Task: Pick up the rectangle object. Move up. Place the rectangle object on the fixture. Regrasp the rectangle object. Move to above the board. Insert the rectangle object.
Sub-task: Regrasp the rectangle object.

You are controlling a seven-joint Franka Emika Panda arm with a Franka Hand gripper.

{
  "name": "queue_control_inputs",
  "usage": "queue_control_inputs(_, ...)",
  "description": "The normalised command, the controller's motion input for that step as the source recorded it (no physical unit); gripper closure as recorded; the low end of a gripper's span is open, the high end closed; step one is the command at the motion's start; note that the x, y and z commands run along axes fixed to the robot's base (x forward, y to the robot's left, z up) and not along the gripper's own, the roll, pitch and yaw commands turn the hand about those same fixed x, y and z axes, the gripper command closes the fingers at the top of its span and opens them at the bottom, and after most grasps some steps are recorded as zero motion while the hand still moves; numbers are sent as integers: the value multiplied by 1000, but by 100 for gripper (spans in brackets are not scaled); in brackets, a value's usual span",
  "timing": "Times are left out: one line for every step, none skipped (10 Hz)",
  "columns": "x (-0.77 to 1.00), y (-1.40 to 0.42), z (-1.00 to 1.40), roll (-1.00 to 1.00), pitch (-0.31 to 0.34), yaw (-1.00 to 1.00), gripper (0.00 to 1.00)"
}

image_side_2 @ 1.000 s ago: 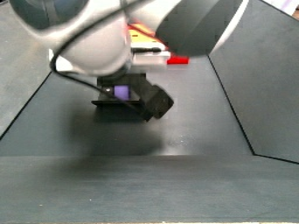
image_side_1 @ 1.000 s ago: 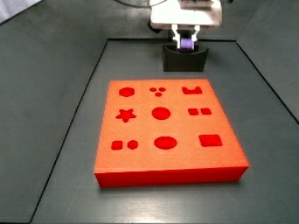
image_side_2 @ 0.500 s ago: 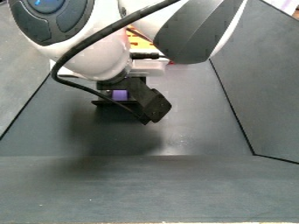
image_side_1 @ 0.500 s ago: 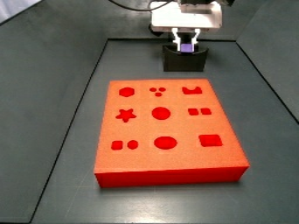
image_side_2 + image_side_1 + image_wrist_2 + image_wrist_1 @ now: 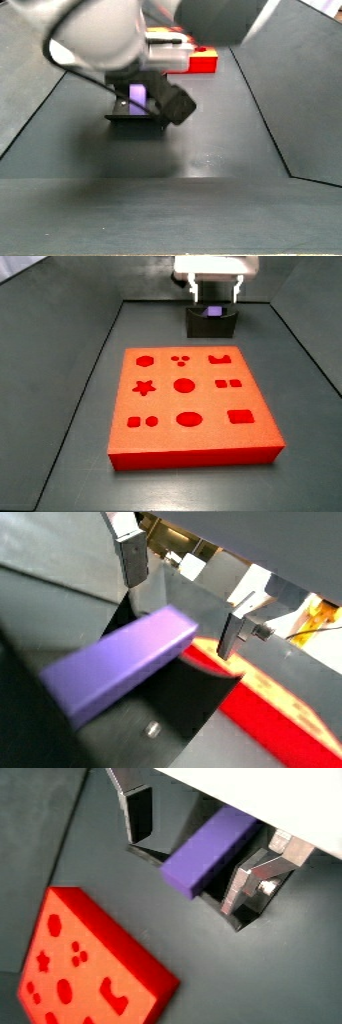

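The lavender rectangle object [image 5: 214,311] stands in the notch of the dark fixture [image 5: 211,324] at the far end of the floor, and also shows in a side view [image 5: 138,98]. My gripper [image 5: 215,296] hangs just above it, jaws open. In both wrist views the block [image 5: 211,850] [image 5: 114,672] lies between the silver fingers [image 5: 138,813] [image 5: 134,557] with a gap on each side, touching neither. The orange-red board [image 5: 191,406] lies nearer, apart from the fixture.
The board's edge also shows in both wrist views [image 5: 87,968] [image 5: 287,712]. The dark floor has raised side walls [image 5: 301,346]. In a side view the arm's body [image 5: 107,30] hides much of the far end.
The gripper has opened off the rectangle object and risen a little. The block stays in the fixture. The board has not moved.
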Motion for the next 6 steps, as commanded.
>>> queue_control_inputs(-32, 1, 1000, 41, 41, -16, 0)
queue_control_inputs(-37, 3, 882, 48, 48, -14, 0)
queue_control_inputs(-33, 3, 646, 49, 43, -20, 0)
queue_control_inputs(-34, 0, 464, 46, 40, -22, 0)
queue_control_inputs(-32, 4, 281, 47, 39, -25, 0)
queue_control_inputs(-125, -808, 943, 1000, 63, 31, 0)
